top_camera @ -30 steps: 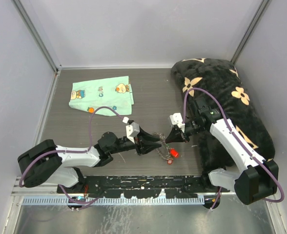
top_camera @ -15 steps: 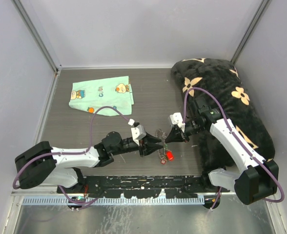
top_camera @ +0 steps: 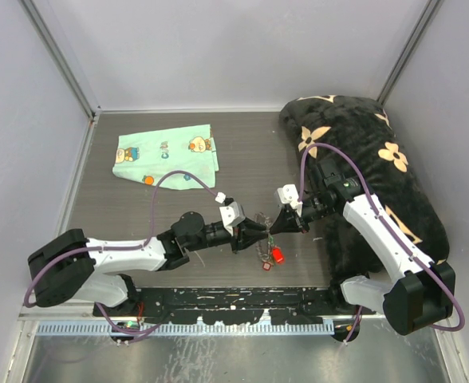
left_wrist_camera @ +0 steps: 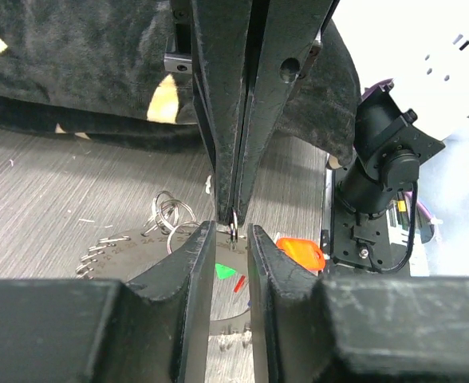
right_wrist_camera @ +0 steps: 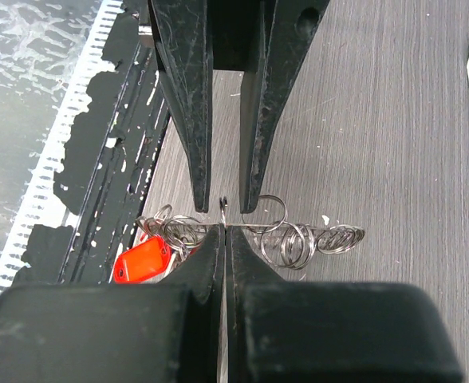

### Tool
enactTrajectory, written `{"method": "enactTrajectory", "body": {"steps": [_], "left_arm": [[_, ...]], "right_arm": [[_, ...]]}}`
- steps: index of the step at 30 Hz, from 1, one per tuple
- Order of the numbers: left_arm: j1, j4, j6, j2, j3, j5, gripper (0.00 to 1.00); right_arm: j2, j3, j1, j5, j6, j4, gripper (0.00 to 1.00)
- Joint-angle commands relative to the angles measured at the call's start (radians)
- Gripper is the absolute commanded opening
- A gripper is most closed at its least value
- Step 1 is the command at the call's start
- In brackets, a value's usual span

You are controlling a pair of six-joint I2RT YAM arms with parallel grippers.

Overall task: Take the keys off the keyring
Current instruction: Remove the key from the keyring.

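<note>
The keyring [right_wrist_camera: 298, 229] is a thin silver wire loop hung with small rings, held well above the table. My right gripper [right_wrist_camera: 224, 231] is shut on its wire. Opposite it, my left gripper [right_wrist_camera: 224, 203] is open by a narrow gap, with a small upright ring [right_wrist_camera: 223, 206] between its tips. In the left wrist view the left gripper [left_wrist_camera: 231, 235] faces the shut right gripper [left_wrist_camera: 233, 217] tip to tip. Keys hang below the loop: an orange-red head [top_camera: 278, 255], also seen at the key's orange-red head [left_wrist_camera: 301, 251], and a green head [left_wrist_camera: 225, 271]. From above, the left gripper [top_camera: 258, 231] and right gripper [top_camera: 274, 227] nearly touch.
A mint-green cartoon-print cloth [top_camera: 167, 155] lies at the back left. A black plush cushion with cream flowers [top_camera: 370, 167] fills the right side behind the right arm. A black rail [top_camera: 234, 307] runs along the table's near edge.
My left gripper has moved right, up to the right gripper's tips, and its jaws have narrowed. The right gripper has stayed put. The orange-red key shifted slightly left.
</note>
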Motion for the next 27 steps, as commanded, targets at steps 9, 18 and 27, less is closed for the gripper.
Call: {"method": "enactTrajectory", "body": {"steps": [9,18,27], "left_arm": [[-0.003,0.004,0.023,0.015,0.049,-0.008,0.2],[-0.003,-0.022,0.033,0.012,0.05,-0.016,0.15],[-0.003,-0.036,0.039,0.014,0.069,-0.028,0.15]], "right_arm": [[-0.031,0.044,0.008,-0.066,0.002,0.013,0.01],[-0.029,0.039,0.012,-0.069,0.002,0.012,0.01],[-0.028,0.034,0.019,-0.068,-0.001,0.013,0.01]]}}
